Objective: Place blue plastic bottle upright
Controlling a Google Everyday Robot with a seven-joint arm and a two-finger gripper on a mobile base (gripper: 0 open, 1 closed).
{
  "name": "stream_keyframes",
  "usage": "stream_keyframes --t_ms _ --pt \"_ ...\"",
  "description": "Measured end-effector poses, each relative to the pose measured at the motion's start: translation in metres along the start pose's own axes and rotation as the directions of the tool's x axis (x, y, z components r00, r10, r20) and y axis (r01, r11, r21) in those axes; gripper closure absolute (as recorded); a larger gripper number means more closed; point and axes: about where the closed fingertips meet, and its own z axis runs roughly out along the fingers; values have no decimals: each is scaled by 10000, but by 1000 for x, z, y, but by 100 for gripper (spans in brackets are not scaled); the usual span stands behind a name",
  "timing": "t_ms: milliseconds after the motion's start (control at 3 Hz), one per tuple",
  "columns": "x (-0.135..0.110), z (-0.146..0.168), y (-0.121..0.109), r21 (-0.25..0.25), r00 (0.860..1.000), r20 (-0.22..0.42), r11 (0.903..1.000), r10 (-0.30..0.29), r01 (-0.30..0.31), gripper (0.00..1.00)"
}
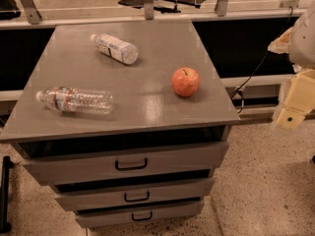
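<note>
blue plastic bottle (114, 48) on its side, gripper (294, 104) well apart

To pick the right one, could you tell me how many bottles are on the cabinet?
2: blue plastic bottle lying back left, ribbed bottle lying front left; none seem hidden. The gripper is right of the cabinet.

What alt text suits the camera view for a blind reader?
A small blue bottle lies on its side at the back of a grey cabinet, a longer bottle lies front left and an apple sits right. The claw hangs right of the cabinet, touching nothing.
</note>
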Motion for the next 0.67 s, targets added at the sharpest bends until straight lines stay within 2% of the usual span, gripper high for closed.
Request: stream_keyframes --t_ms 333,667 --pt "0 0 0 0 10000 0 10000 0 0 0" --pt "-51 18 -13 -130 9984 527 9997 -205 212 0"
